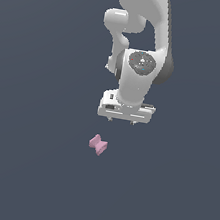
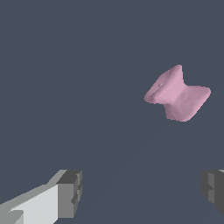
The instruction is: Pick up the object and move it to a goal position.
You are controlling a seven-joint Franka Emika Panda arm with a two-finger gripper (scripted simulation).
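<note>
Two grey fingers [image 2: 70, 192] of my white metal pincer [image 1: 123, 120] stand wide apart, holding nothing. Below lies the small pink bow-tie block [image 1: 98, 144], alone on the flat dark blue-grey floor [image 1: 21, 168], near my pincer but not touching.

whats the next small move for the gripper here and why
Probably shift the open gripper sideways until it is centred over the pink bow-tie block, then descend. In the wrist view the block sits off the line between the fingers, ungrasped, with nothing held yet.
</note>
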